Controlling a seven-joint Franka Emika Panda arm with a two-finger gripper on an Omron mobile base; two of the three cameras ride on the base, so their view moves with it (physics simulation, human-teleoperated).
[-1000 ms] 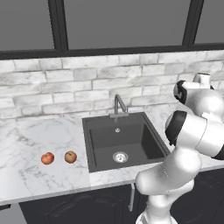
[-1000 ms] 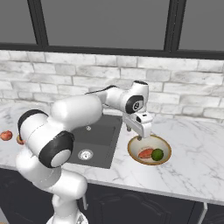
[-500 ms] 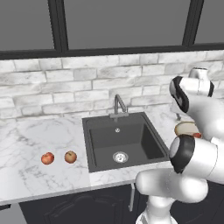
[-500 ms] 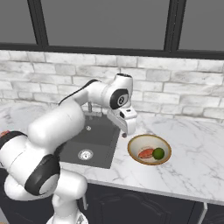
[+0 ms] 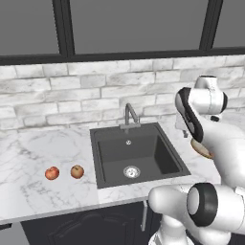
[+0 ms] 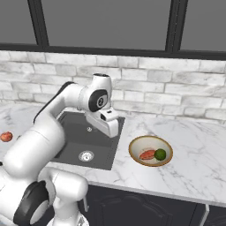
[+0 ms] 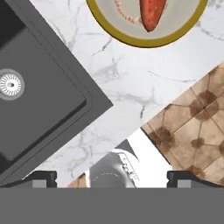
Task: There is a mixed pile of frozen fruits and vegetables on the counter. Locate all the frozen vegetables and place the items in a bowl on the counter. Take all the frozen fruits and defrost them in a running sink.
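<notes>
The two frozen fruits, a redder apple-like ball (image 5: 52,172) and a red-tan one (image 5: 77,171), lie side by side on the counter (image 5: 43,196) left of the sink (image 5: 115,148). The redder one also peeks in at the edge (image 6: 5,137). The bowl (image 6: 133,146) stands right of the sink and holds the red-orange tapered piece (image 6: 147,154) and the dark green ball (image 6: 160,154). My gripper (image 6: 113,131) hangs open and empty over the sink's right rim, between basin and bowl. In the hand view its fingertips (image 7: 41,178) stand wide apart, with the bowl (image 7: 148,43) and the red-orange piece (image 7: 152,13) at the top.
A curved grey faucet (image 5: 129,115) rises behind the basin, and a silver drain (image 5: 131,172) sits in its floor. A brick wall backs the counter. The counter's front edge and brown floor tiles (image 7: 192,127) show in the hand view. Bare marble (image 6: 194,163) lies right of the bowl.
The arm has swung left, carrying the open gripper from above the bowl to the sink's right rim. Both vegetables stay in the bowl; the apples have not moved.
</notes>
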